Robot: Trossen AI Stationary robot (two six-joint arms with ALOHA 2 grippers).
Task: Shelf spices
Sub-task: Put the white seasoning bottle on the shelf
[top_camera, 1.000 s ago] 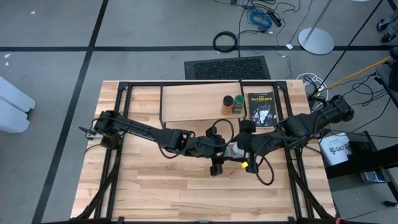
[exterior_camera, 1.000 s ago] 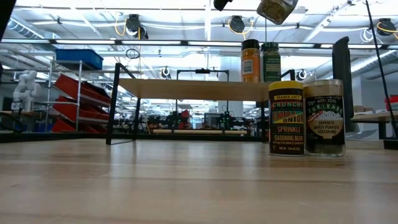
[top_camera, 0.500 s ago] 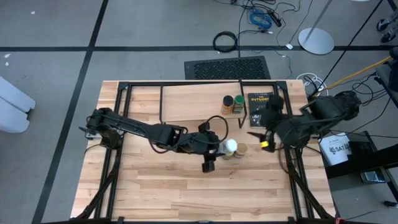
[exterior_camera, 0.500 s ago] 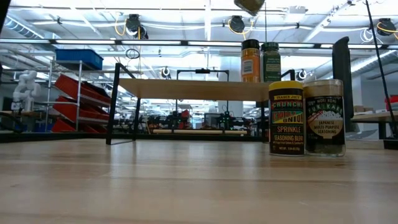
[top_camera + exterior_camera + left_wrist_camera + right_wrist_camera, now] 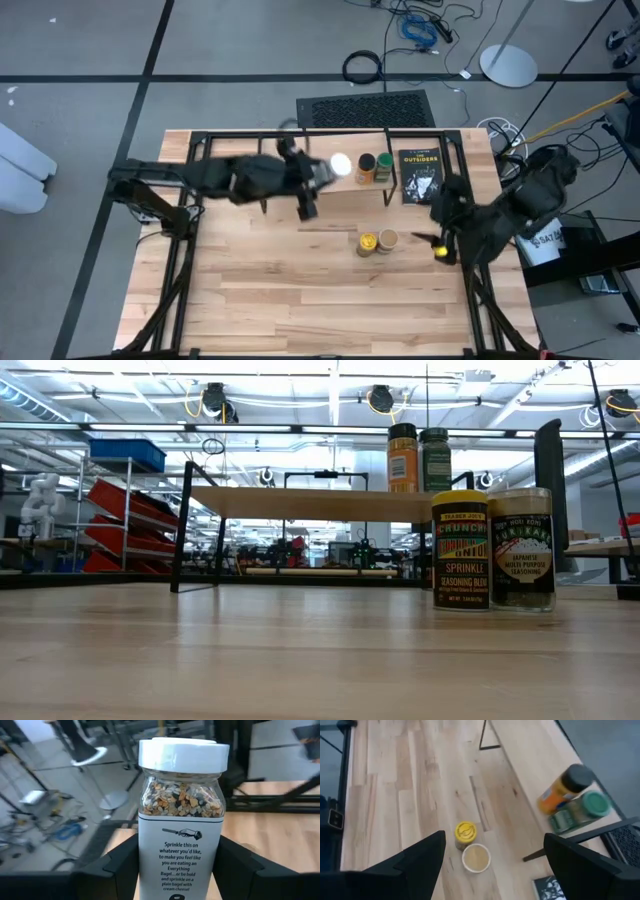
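The left end effector (image 5: 180, 870), gripping the white-lidded jar (image 5: 340, 164), is now carrying it up over the shelf (image 5: 290, 165) for placement.

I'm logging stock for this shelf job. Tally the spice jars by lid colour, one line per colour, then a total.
White lid, held in the left gripper over the shelf: 1
Dark lid, on the shelf: 1
Green lid, on the shelf: 1
Yellow lid, on the table: 1
Tan lid, on the table: 1
Total: 5 jars
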